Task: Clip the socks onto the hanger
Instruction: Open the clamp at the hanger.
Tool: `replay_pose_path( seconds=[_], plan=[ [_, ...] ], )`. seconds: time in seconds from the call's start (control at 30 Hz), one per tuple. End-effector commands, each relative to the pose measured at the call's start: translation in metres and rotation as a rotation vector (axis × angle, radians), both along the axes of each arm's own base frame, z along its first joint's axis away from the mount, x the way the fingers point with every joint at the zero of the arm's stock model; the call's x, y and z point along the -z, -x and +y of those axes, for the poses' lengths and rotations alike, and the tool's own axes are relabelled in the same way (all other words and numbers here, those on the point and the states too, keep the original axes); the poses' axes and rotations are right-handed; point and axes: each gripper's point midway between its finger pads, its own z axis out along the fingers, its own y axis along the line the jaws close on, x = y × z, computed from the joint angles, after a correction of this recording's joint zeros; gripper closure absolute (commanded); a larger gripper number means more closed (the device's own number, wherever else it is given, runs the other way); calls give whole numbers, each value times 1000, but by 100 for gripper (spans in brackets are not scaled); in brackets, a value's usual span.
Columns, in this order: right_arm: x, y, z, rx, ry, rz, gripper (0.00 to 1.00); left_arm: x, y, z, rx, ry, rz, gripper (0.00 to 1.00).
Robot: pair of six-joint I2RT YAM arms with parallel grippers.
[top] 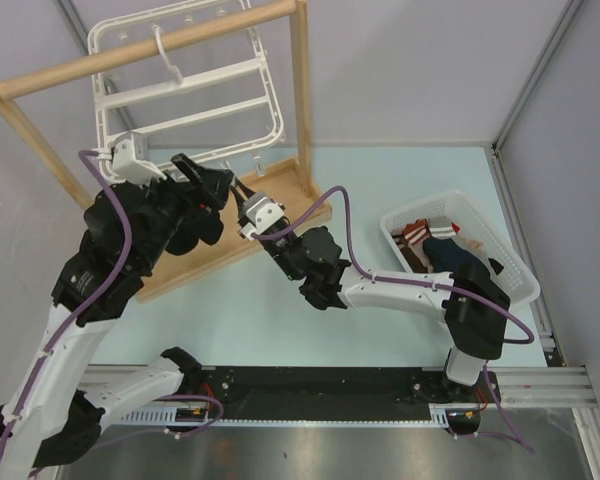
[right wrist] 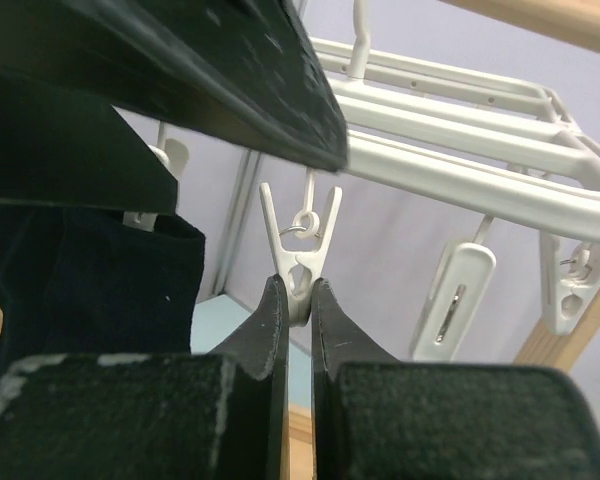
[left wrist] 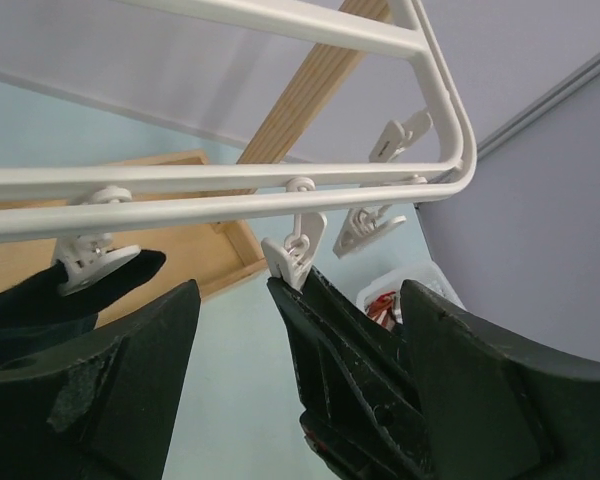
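Nearest us, well to the right of the hanger (right wrist: 460,185) and closer to the arms' bases, a white basket (top: 508,252) sits on the pale blue table (top: 400,165). In it we see a dark navy sock (top: 452,252) beside reddish-brown and white garments (top: 412,240).

Farther in, just under the hanger's front bar, our right gripper (right wrist: 298,290) is pressed together on the lower end of a clip (right wrist: 300,255). This clip dangles from that bar on a small ring, its two upper prongs standing apart in a V. Our left gripper (left wrist: 300,295) is spread wide under the same bar, one finger on either side of the right gripper and its clip; we cannot tell whether it touches them.

Just left of that clip, a neighbouring clip (left wrist: 92,262) bites the top of a black sock (right wrist: 90,290), which hangs straight down from the hanger. To the right, two more clips (right wrist: 450,295) dangle free.

Beyond them, the hanger's cross bars rise to its hook (right wrist: 357,35), which hangs over the top rail of a wooden stand (top: 301,90).
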Motion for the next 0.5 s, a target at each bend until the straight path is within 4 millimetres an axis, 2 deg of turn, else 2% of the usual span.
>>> replay_pose_path(
  seconds=[0.0, 0.13, 0.2, 0.47],
  plan=[
    [-19, 3, -5, 63, -29, -57, 100, 1, -11, -5, -23, 10, 39, 16],
    [-20, 3, -5, 72, -26, -67, 100, -6, -18, -12, -14, 4, 57, 19],
    [-20, 3, -6, 74, -25, -69, 100, -1, -24, -13, -31, -21, 84, 21],
    [-14, 3, -2, 71, -5, -61, 100, -2, -29, 5, -122, -84, 92, 33]
  ],
)
